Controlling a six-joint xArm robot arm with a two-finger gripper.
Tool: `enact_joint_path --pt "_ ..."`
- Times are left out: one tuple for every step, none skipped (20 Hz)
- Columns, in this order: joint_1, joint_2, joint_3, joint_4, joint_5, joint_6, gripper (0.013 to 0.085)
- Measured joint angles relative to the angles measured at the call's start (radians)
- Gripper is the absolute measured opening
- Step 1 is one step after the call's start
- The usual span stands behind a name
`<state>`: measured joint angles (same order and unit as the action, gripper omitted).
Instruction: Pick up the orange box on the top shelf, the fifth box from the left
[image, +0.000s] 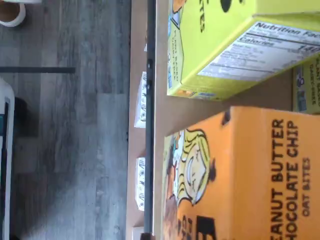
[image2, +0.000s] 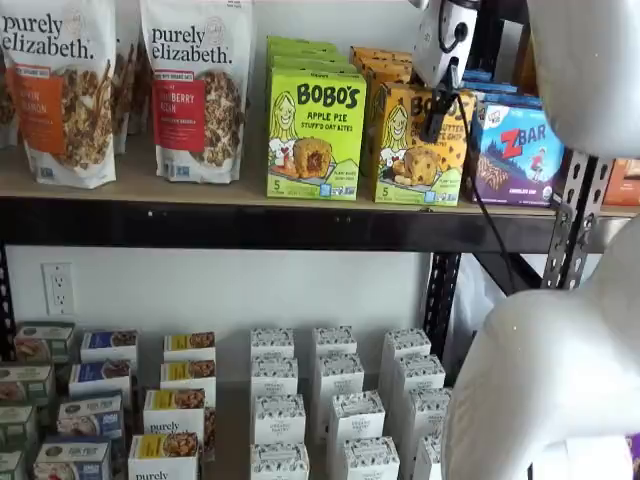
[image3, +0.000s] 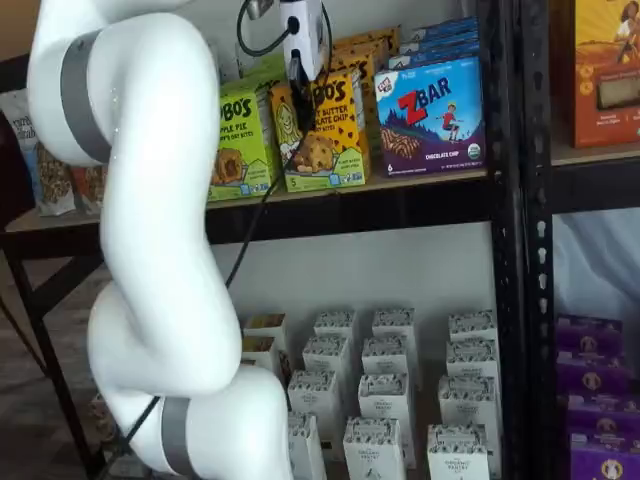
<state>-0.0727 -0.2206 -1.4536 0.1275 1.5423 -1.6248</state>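
Note:
The orange box (image: 250, 175) with the blonde cartoon girl and "Peanut Butter Chocolate Chip" fills much of the wrist view, very close. In both shelf views it stands on the top shelf (image2: 150, 190), between a lime-green Bobo's box (image2: 315, 135) and a blue ZBar box (image2: 520, 155). My gripper (image2: 437, 118) hangs from above at the orange box (image2: 405, 155), its white body over the box's top. Only one black finger (image3: 301, 105) shows, lying against the front of the orange box (image3: 335, 130). No gap and no grip can be made out.
Granola bags (image2: 60, 90) stand at the shelf's left end. Further orange and blue boxes line up behind the front row. Small white cartons (image2: 330, 400) fill the lower level. A black perforated upright (image3: 505, 200) stands right of the ZBar box (image3: 435, 115). My white arm (image3: 150, 250) blocks much of the foreground.

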Motion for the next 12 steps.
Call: enact_joint_path --pt "0.0 -0.001 0.002 0.001 -0.002 0.0 0.065" --pt "0.0 -0.002 0.003 0.002 -0.004 -0.001 0.065" --pt "-0.001 -0.003 0.005 0.005 -0.006 -0.001 0.061" --pt "-0.002 -0.004 0.006 0.006 -0.007 -0.001 0.061" --pt "-0.002 -0.004 0.007 0.008 -0.008 -0.002 0.057" --pt "-0.004 -0.005 0.007 0.012 -0.009 -0.003 0.057" --pt "-0.004 -0.005 0.007 0.013 -0.009 -0.003 0.053" --pt "-0.005 -0.005 0.007 0.014 -0.009 -0.004 0.053" --pt "-0.006 -0.005 0.006 0.018 -0.007 -0.005 0.053" --pt "-0.008 -0.006 0.007 0.023 -0.009 -0.005 0.053" --pt "-0.008 -0.007 0.008 0.024 -0.011 -0.005 0.053" --pt "-0.008 -0.009 0.011 0.026 -0.016 -0.006 0.053"
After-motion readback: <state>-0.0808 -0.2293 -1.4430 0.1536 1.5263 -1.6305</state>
